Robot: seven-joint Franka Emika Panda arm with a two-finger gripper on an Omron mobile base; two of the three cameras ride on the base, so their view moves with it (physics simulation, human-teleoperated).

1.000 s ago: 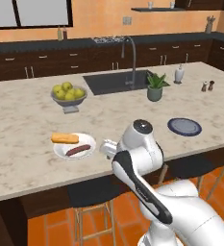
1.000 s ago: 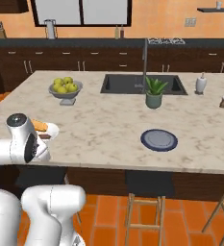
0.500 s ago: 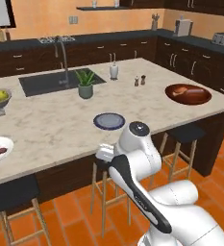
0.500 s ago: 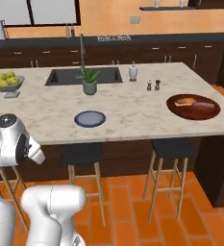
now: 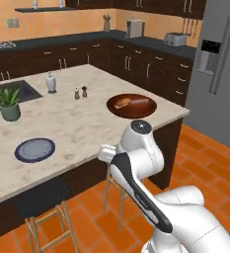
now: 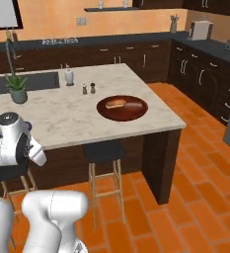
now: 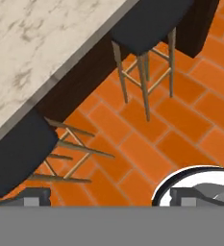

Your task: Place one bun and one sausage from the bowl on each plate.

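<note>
Dark-cabinet kitchen, marble-topped island desk [image 5: 77,128]. The base has driven right along the desk; views now face its right end. Wide reddish-brown round bowl [image 5: 132,105] sits there, bun and sausage inside; empty dark blue round plate [image 5: 34,149] lies left, near edge. Hand [image 7: 108,197] released, empty, high over the floor. Pick-up looks next.

a home kitchen; sink [image 5: 8,91], fridge [image 5: 220,74], marble island [image 5: 82,128], stools [image 6: 104,153]

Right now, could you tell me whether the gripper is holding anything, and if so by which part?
Nothing is held. The gripper is open over the floor, its fingertips bare; the bowl sits untouched on the counter.
</note>
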